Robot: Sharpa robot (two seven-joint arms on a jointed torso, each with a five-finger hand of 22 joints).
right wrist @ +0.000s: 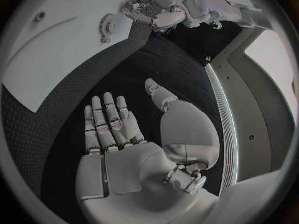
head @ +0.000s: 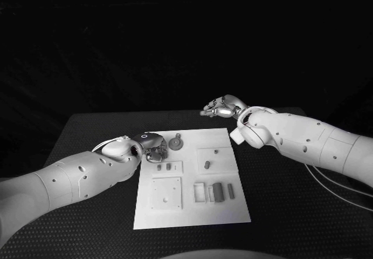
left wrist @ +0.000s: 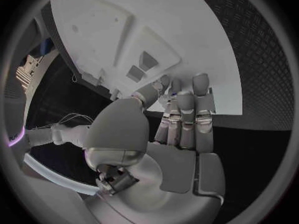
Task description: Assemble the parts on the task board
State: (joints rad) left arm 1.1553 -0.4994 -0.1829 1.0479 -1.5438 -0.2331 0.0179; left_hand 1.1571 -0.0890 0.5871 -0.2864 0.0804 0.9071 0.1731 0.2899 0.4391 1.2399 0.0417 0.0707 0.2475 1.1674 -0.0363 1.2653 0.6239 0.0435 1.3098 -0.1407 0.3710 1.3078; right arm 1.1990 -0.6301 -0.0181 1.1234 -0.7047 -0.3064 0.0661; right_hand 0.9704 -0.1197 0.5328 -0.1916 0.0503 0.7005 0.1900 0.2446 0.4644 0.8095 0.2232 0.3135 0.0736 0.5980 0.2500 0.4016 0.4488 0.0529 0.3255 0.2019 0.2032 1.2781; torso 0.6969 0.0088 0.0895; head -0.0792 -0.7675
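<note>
Lying in the middle of the black table (head: pixel 93 127): white task board (head: pixel 221 208), carrying small grey parts, among them a round toothed one (head: pixel 177 143) near the far left corner and a row of upright blocks (head: pixel 212 191) toward the near right. Hovering at the board's left edge: left hand (head: pixel 149 147), fingers (left wrist: pixel 185 109) curled and close together over the rim, grasping nothing visible. Hanging beyond the far right corner, off the board: right hand (head: pixel 223 106), fingers (right wrist: pixel 107 119) extended, holding nothing.
</note>
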